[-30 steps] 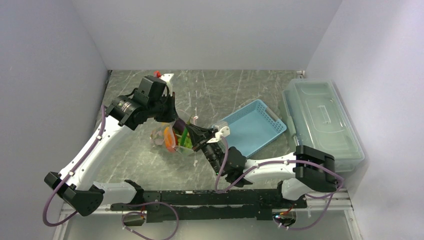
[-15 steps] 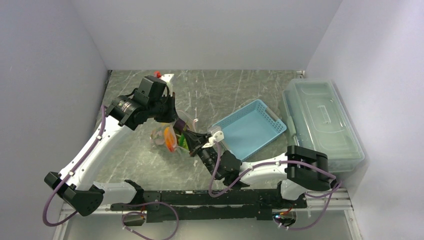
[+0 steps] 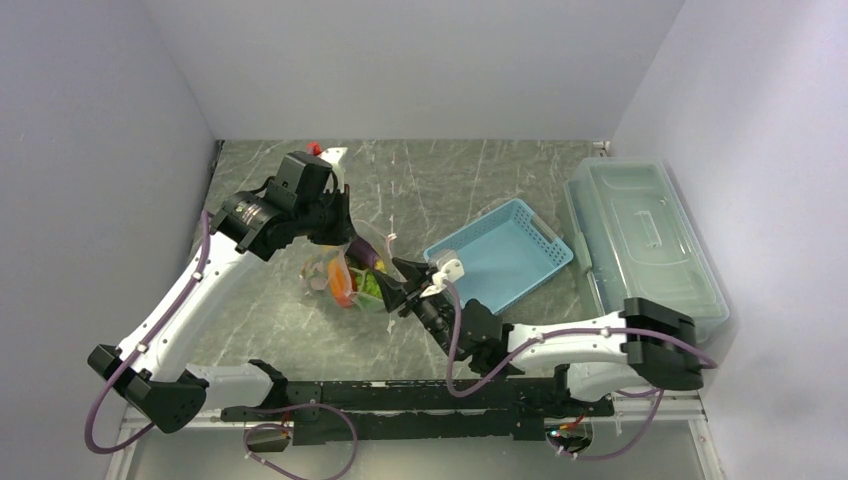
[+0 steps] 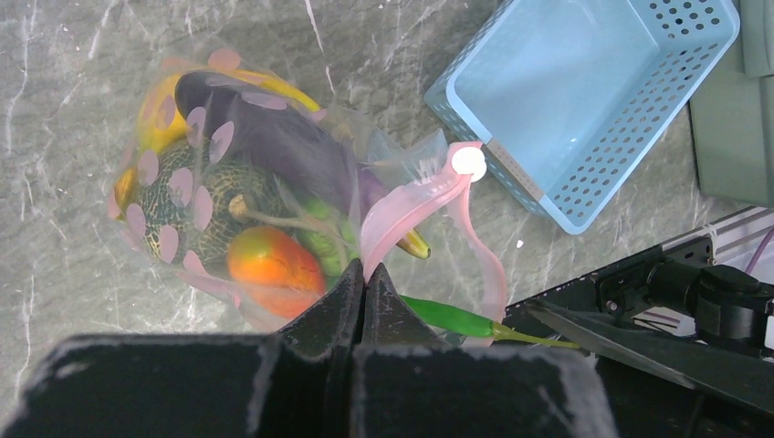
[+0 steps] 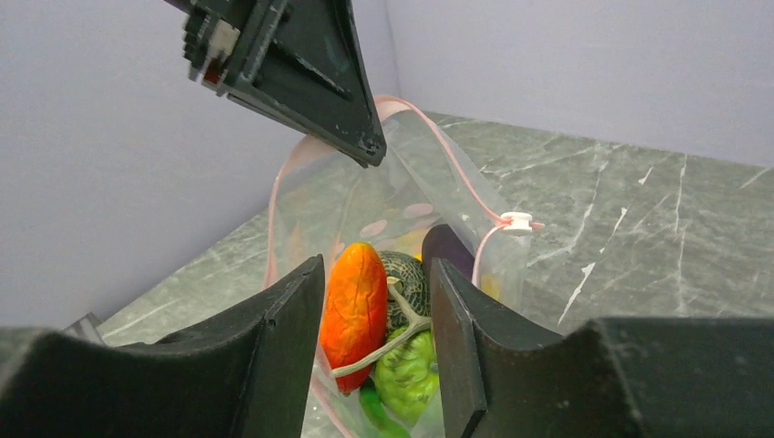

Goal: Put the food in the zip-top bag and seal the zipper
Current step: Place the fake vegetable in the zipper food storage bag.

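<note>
The clear zip-top bag [image 3: 347,282] lies on the table with its mouth held up. My left gripper [image 4: 364,274] is shut on the pink zipper strip [image 4: 411,203], whose white slider [image 4: 469,162] sits at one end. Inside the bag are the purple eggplant [image 4: 265,128], netted melon [image 4: 196,196], orange-red mango [image 4: 274,265], yellow banana [image 4: 160,100] and a green vegetable [image 5: 406,379]. The long green pod [image 4: 456,319] lies at the mouth, its stem pointing out. My right gripper [image 5: 376,260] is open and empty just before the mouth.
The light-blue basket [image 3: 500,258] stands empty just right of the bag. The large clear lidded box [image 3: 645,240] stands along the right wall. A small red and white piece is part of the left arm's wrist camera mount.
My right gripper pushed left toward the bag's mouth, then drew back a little to the right, and its elbow swung right. The left gripper has kept its hold on the strip.
</note>
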You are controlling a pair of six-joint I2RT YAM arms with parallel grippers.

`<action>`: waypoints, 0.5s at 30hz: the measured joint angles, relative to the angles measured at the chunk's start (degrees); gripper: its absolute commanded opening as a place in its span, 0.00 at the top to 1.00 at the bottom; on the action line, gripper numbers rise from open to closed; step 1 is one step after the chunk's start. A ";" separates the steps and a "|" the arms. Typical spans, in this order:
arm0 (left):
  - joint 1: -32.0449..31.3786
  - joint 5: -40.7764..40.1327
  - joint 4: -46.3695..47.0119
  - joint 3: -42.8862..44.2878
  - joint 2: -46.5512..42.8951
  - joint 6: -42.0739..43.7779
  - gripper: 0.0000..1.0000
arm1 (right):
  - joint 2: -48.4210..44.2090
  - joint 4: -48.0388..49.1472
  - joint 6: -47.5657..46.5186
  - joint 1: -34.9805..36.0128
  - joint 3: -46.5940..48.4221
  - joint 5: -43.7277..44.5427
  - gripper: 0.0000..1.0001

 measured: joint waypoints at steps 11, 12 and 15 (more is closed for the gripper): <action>0.00 -0.02 0.07 -0.04 -0.33 0.04 1.00 | -13.97 -30.77 -0.66 0.00 8.24 -2.45 0.45; 0.00 -0.02 0.11 -0.07 -0.33 0.04 1.00 | -15.06 -33.14 -0.74 0.00 8.85 -2.45 0.45; 0.00 0.00 0.24 -0.13 -0.33 0.04 1.00 | -17.62 -41.57 -0.61 -0.26 11.69 -2.45 0.45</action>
